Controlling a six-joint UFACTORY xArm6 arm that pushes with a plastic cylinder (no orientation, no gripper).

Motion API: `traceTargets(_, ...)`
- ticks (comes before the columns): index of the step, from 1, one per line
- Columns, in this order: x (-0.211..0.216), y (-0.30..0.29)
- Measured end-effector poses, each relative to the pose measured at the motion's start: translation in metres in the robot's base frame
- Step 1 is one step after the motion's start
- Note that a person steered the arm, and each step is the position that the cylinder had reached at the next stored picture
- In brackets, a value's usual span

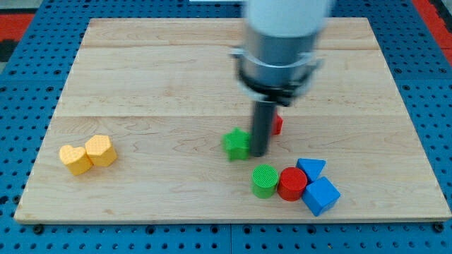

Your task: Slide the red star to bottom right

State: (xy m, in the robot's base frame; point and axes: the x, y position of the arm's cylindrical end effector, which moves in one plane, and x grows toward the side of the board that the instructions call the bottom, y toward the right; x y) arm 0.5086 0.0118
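The wooden board (141,77) carries yellow, green, red and blue blocks.

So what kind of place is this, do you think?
Probably a robotics lab bench: a wooden board resting on a blue perforated base, small coloured blocks such as the green star, and my tip beside it.

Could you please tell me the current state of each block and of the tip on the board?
my tip: down on the board, right beside the green star, in front of the red star.
red star: mostly hidden behind the rod.
green star: flat, left of tip.
green cylinder: upright, touching red cylinder.
blue triangle and blue cube: clustered by the red cylinder.
two yellow blocks: side by side, touching.
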Motion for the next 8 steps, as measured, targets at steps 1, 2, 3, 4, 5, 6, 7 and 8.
traceTargets(1, -0.028, -0.013)
traceTargets(2, -0.043, 0.049)
traceTargets(3, -0.049, 0.097)
traceTargets(4, -0.068, 0.088)
traceTargets(5, -0.072, 0.114)
traceTargets(6, -0.024, 0.196)
traceTargets(7, -0.027, 0.185)
traceTargets(8, -0.042, 0.225)
